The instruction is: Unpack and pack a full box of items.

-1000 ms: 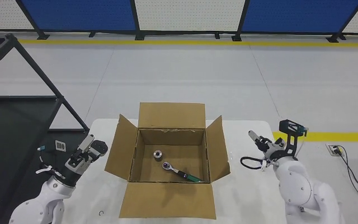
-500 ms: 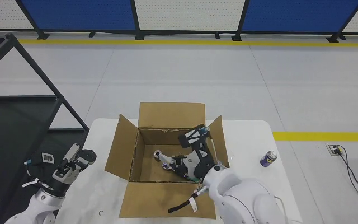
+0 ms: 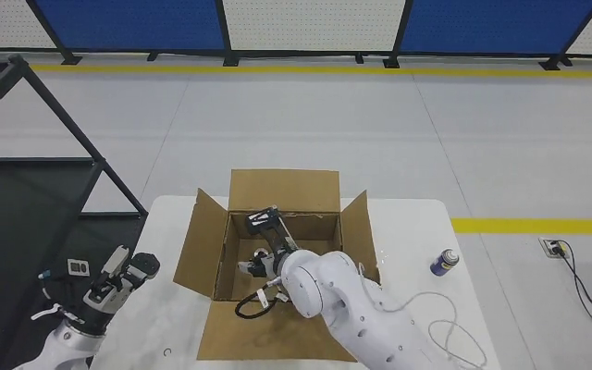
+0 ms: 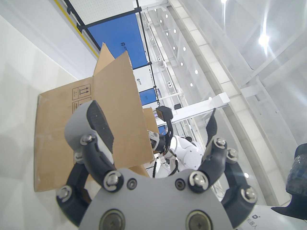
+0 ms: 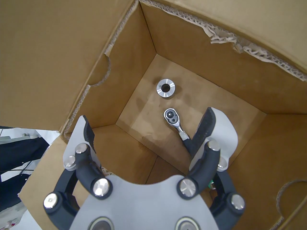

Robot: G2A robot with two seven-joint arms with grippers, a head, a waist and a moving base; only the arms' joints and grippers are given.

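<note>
The open cardboard box (image 3: 215, 242) stands mid-table with its flaps spread. On its floor lie a round metal socket (image 5: 165, 88) and a ratchet wrench (image 5: 174, 121) with a dark handle. My right gripper (image 5: 146, 117) hangs open above them, inside the box's opening, and holds nothing; in the top view the right gripper (image 3: 252, 269) is over the box's left half, and the arm covers the wrench. My left gripper (image 4: 153, 113) is open and empty, left of the box (image 4: 96, 120); from above the left gripper (image 3: 129, 264) sits by the table's left edge.
A small purple bottle (image 3: 445, 261) stands on the white table (image 3: 407, 277) to the right of the box. A black rack (image 3: 55, 185) rises beyond the table's left edge. A small dark ring (image 3: 166, 351) lies on the table near the front left.
My right arm swung from the table's right side into the box and then leftward inside it, leaving the purple bottle standing on the table. My left arm drew back a little toward the front left.
</note>
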